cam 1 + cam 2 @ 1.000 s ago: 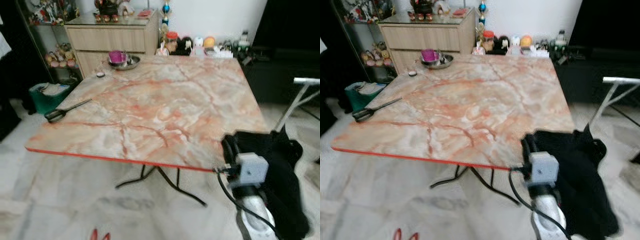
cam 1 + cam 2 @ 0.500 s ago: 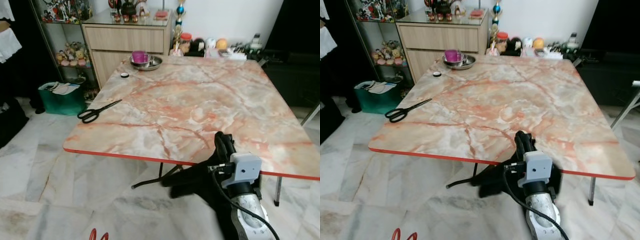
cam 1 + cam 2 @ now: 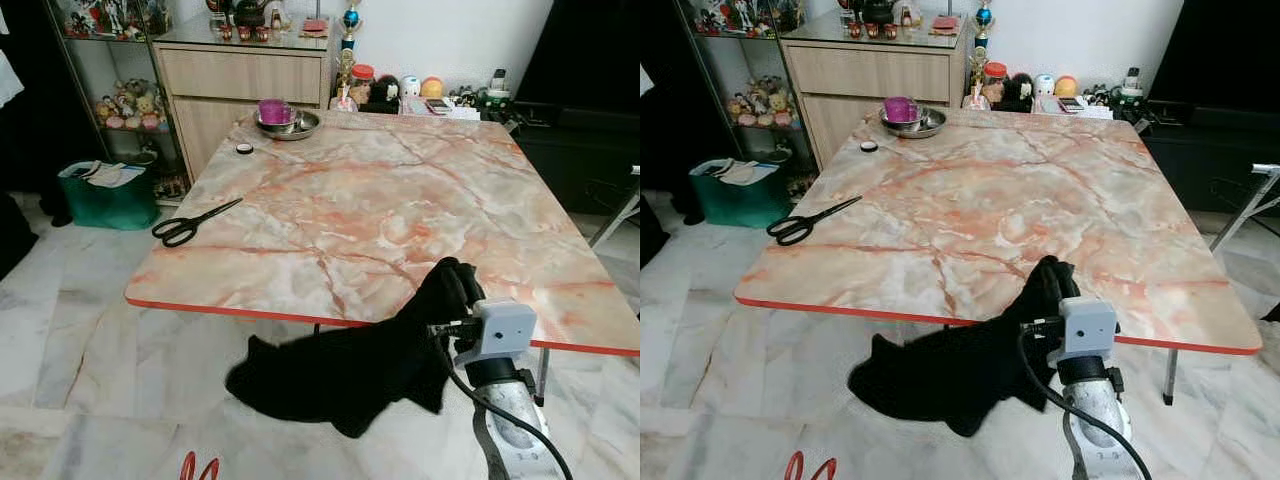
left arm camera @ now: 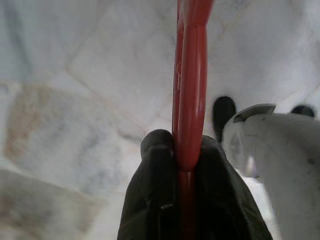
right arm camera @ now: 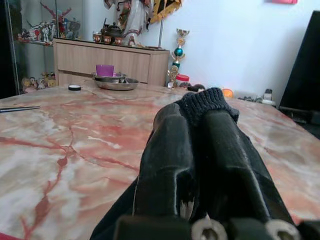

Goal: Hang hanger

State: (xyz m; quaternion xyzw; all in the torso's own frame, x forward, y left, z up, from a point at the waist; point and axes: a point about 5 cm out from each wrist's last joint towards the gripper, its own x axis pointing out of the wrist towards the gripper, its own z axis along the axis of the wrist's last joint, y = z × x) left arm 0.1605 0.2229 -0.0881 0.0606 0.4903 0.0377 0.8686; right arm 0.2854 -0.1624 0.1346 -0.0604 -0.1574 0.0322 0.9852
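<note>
Red hanger [image 4: 190,100] pinched in L claw [image 4: 186,150], pointing floorward.

My right arm raised at near right, right gripper [image 3: 452,283] pinched on a black garment [image 3: 340,372], my left gripper [image 4: 176,150] low, fingers clamped on a red hanger [image 4: 189,90]

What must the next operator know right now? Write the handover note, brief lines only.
Left gripper: jaws shut on the red plastic hanger, held low over the marble floor.
Right gripper: jaws shut on the black knitted garment, which trails below the near edge of the marble-patterned table.
Done: both items in hand.
Left: garment is not yet on the hanger; nothing hung.
</note>
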